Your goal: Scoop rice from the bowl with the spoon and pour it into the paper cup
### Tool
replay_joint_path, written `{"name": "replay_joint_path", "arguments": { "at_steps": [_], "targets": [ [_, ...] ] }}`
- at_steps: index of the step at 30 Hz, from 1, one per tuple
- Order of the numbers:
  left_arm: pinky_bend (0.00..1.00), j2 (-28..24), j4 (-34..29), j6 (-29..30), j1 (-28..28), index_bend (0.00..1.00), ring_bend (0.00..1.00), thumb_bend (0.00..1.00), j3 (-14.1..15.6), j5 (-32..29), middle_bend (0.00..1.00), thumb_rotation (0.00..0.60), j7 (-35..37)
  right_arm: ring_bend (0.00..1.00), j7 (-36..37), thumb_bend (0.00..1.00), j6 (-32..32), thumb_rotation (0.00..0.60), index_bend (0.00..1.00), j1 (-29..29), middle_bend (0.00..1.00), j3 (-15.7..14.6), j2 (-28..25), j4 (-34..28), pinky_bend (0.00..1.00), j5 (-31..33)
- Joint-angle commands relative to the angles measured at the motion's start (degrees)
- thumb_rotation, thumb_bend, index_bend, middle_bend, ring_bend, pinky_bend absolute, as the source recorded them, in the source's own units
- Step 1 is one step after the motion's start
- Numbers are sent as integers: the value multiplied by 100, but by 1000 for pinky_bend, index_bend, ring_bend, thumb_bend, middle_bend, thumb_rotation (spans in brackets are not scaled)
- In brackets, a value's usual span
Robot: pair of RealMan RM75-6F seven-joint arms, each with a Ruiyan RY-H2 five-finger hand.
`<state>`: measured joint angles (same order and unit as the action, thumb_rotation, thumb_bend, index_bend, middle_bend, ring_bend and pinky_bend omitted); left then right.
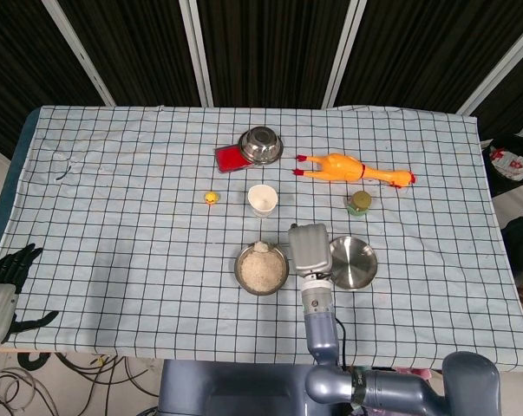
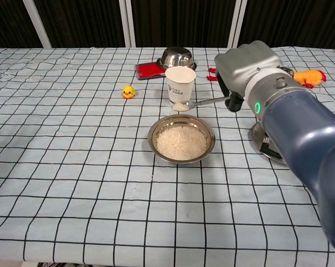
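Note:
A steel bowl of rice [image 2: 181, 142] [image 1: 261, 269] sits in the middle of the checked cloth. Behind it stands a white paper cup [image 2: 180, 84] [image 1: 263, 199]. My right hand [image 2: 248, 69] [image 1: 310, 249] grips the handle of a metal spoon [image 2: 203, 102]. The spoon is lifted above the bowl's far rim, level, with a heap of rice in its head [image 2: 180, 105] [image 1: 261, 247] just in front of the cup's base. My left hand [image 1: 8, 273] hangs off the table's left front corner with its dark fingers spread and nothing in it.
An upturned steel bowl [image 2: 176, 57] lies on a red pad [image 2: 146, 70] at the back. A rubber chicken [image 1: 355, 168] and a small green jar [image 1: 359, 203] lie at the right. A tiny yellow duck [image 2: 128, 92] sits left of the cup. An empty steel dish [image 1: 354, 262] sits right of the rice bowl.

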<state>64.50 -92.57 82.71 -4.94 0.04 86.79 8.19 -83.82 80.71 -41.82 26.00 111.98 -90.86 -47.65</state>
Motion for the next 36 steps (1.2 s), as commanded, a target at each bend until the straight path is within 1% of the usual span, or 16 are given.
{"name": "replay_joint_path", "arguments": {
  "at_steps": [1,6,9,12,17,22,28,33,36],
  "targets": [
    [0,4,-1,-7,-4,0,0,7,-6,-10,0,600,-19,1000,-19,494,-136,600,703,-293,1000,353,-36,253,1000,279],
    [0,11,-31,-28,-12,0,0,7,-44,-81,0,600,17,1000,42,493,-309,600,704,-717,1000,794,-102,640,1000,565],
    [0,8,-56,-67,-24,0,0,7,-64,-134,0,600,22,1000,87,494,-425,600,704,-981,1000,979,-147,914,1000,696],
    [0,6,-79,-88,-33,0,0,7,-77,-162,0,600,14,1000,130,494,-526,600,705,-1221,1000,1087,-191,1210,1000,800],
    [0,-4,-110,-108,-35,0,0,7,-83,-189,0,600,39,1000,268,494,-685,600,704,-1497,1000,1130,-225,1686,1000,939],
    [0,-16,-121,-127,-39,0,0,7,-82,-193,0,600,56,1000,488,496,-824,600,705,-1631,1000,999,-210,2180,1000,1005],
    [0,-42,-172,-165,-40,0,0,7,-81,-228,0,600,97,1000,729,497,-927,600,706,-1671,1000,617,-205,2708,1000,895],
    [0,-51,-190,-176,-41,0,0,7,-79,-229,0,600,121,1000,891,496,-977,600,706,-1691,1000,441,-183,2882,1000,866],
    [0,-54,-201,-186,-42,0,0,7,-81,-239,0,600,135,1000,954,497,-1006,600,707,-1700,1000,228,-182,2956,1000,732]
  ]
}}
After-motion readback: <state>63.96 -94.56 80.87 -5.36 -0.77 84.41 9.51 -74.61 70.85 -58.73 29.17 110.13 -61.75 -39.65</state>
